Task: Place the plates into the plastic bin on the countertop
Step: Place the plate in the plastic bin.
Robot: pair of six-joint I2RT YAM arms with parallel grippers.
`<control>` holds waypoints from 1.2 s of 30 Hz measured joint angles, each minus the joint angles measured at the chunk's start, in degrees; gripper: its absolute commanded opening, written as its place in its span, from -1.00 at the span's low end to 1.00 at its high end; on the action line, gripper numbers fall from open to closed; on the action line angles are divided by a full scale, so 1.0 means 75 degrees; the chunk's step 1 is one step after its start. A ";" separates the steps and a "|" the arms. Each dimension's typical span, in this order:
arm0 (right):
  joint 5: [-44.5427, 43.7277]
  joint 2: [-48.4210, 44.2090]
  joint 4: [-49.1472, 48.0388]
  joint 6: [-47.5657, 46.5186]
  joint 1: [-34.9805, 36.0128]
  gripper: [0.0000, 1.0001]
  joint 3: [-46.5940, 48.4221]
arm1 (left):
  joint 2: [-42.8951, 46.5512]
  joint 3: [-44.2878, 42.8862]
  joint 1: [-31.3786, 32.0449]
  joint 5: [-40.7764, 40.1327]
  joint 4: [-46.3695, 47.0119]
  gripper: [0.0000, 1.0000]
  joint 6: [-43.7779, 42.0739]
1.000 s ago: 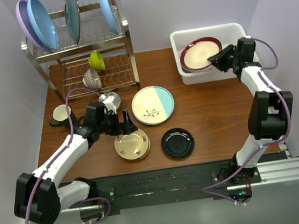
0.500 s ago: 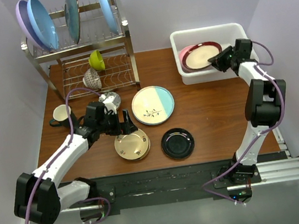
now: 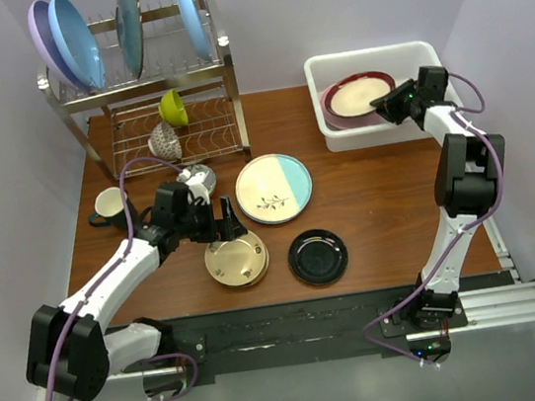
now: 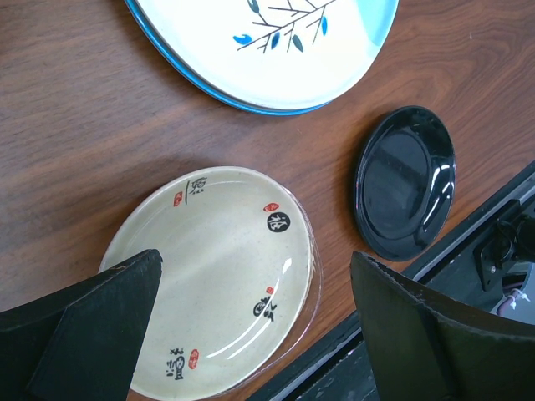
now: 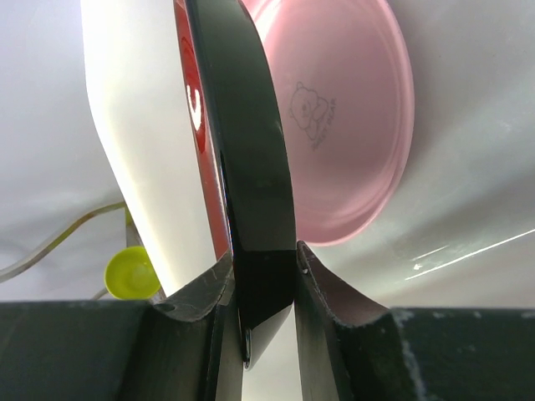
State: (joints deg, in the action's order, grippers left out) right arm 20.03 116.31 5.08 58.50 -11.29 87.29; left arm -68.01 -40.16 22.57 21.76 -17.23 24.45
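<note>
On the far right of the reddish-brown wood-grain tabletop (image 3: 378, 205) sits one white rectangular plastic bin (image 3: 319, 69). It holds two plates: a maroon-rimmed cream plate (image 3: 358, 96), its rim clenched in the right claw (image 5: 263, 292), over a pink plate (image 5: 351, 125). Three more lie mid-tabletop: a cream-and-teal plate (image 3: 274, 189), a gold-tan plate (image 3: 237, 261) and a glossy black plate (image 3: 317, 256). The left claw (image 3: 223, 225) hangs spread wide, grasping nothing, above the gold-tan plate.

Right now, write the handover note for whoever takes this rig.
Left gripper: open, above the tan plate, holding nothing.
Right gripper: shut on the edge of the maroon-rimmed plate, inside the tub, over the pink plate.
Done: the pink plate lies in the tub.
To do: release the maroon-rimmed plate, then move the tan plate, teal-and-cream plate and black plate from the table into the tub.
</note>
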 measured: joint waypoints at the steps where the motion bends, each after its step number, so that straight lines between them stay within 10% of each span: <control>1: 0.0026 0.0003 0.0003 0.0003 0.0000 -1.00 0.0000 | -0.0017 0.0000 0.0000 0.0003 0.0000 0.99 -0.0003; 36: 0.0475 0.0458 0.0440 -0.0210 0.0370 0.41 0.1075 | -0.0096 0.0000 0.0000 0.0076 0.0000 0.99 -0.0003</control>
State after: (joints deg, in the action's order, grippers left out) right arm 23.59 119.74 8.38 56.93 -8.51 95.35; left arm -68.73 -40.16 22.57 22.33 -17.23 24.43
